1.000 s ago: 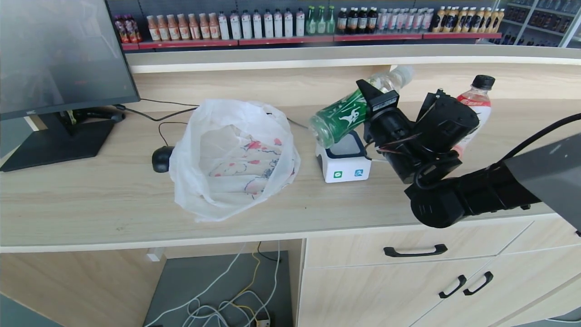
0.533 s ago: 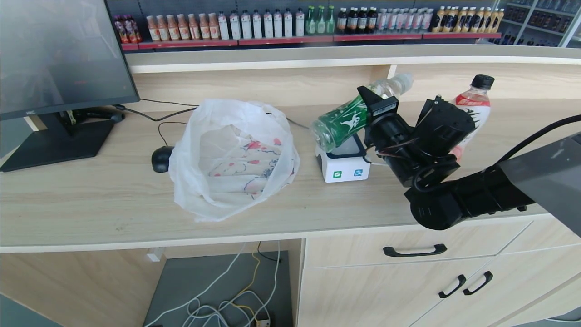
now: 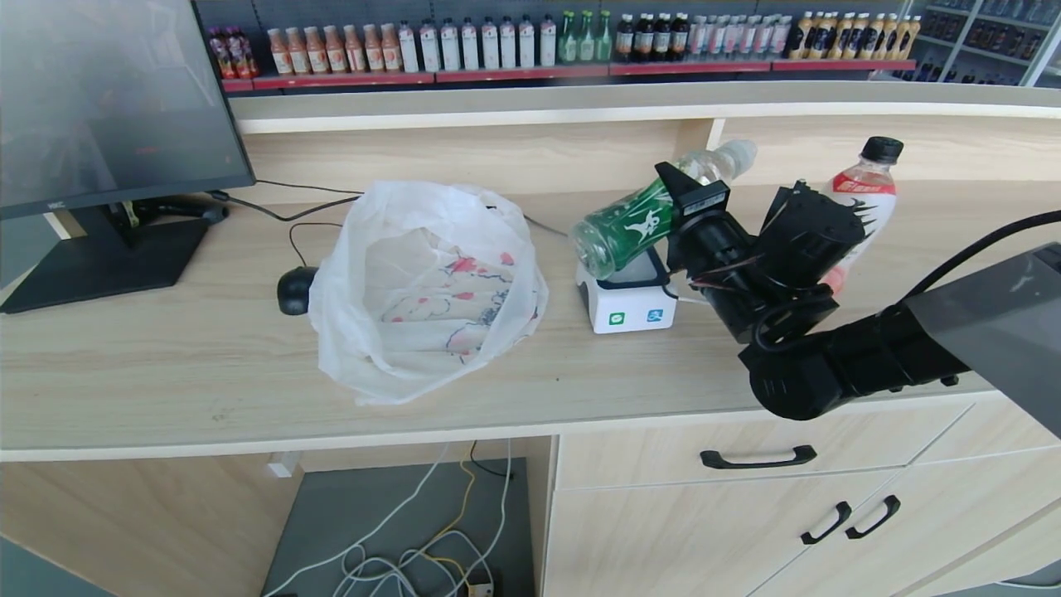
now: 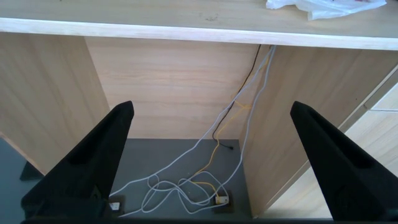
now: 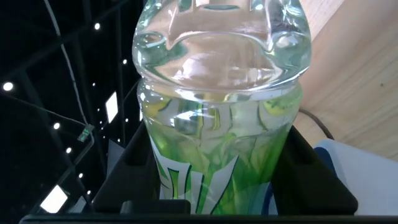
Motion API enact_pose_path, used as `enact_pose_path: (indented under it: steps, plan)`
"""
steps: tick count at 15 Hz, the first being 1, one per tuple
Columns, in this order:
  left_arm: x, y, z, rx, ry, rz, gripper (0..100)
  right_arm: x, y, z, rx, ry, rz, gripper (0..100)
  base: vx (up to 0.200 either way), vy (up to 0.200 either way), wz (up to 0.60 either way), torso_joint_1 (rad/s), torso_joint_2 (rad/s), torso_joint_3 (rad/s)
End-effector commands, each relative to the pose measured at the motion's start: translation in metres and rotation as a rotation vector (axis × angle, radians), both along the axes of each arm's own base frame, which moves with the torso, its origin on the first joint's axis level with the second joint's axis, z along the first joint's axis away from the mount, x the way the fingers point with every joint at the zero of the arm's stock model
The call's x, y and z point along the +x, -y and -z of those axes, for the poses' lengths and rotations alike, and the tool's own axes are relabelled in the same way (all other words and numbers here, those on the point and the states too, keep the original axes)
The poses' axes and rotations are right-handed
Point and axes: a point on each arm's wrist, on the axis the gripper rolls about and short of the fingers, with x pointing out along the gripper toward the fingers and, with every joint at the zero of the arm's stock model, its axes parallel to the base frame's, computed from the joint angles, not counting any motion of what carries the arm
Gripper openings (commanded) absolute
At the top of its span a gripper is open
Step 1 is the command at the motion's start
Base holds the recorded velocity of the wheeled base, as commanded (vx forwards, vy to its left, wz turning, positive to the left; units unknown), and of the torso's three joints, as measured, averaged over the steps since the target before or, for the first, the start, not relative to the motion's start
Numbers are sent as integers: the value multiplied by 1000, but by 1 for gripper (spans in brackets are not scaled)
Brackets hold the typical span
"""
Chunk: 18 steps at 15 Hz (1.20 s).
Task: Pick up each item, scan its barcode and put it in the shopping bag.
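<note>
A clear bottle with a green label [image 3: 642, 218] lies tilted, base toward the bag, just above the white barcode scanner [image 3: 627, 300]. My right gripper [image 3: 678, 203] is shut on the bottle's upper part. In the right wrist view the green-label bottle [image 5: 221, 118] sits between the black fingers [image 5: 127, 165] with the scanner [image 5: 367, 180] below. A red-label bottle [image 3: 864, 199] with a black cap stands behind the right arm. The white shopping bag [image 3: 427, 286] lies open on the counter, left of the scanner. My left gripper [image 4: 211, 162] hangs open below the counter, holding nothing.
A monitor [image 3: 108, 108] on a black stand occupies the counter's far left, with a black mouse [image 3: 293, 290] and cables beside the bag. A raised ledge runs behind the counter [image 3: 166, 373]. Drawers [image 3: 758, 458] sit under its right half; cables [image 4: 205, 180] lie on the floor beneath.
My right gripper has lowered the green-label bottle slightly toward the scanner and shifted it a little to the right. The bag and the red-label bottle have not moved.
</note>
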Motion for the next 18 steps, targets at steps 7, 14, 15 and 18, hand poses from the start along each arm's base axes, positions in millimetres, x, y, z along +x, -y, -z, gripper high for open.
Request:
enact_pose_path:
  steps: [7, 14, 15, 18]
  plan:
    - [0, 0, 0, -1, 1, 0, 100, 2, 1, 3, -3, -7, 3, 0, 0, 0, 0, 0, 0, 0]
    - [0, 0, 0, 0, 1, 0, 100, -8, 0, -7, -35, 53, 9, 0, 0, 0, 0, 0, 0, 0]
    - [0, 0, 0, 0, 1, 0, 100, -11, -2, -11, -48, 67, 9, 0, 0, 0, 0, 0, 0, 0]
    - [0, 0, 0, 0, -1, 0, 100, -31, -16, -30, -104, 140, -7, 0, 0, 0, 0, 0, 0, 0]
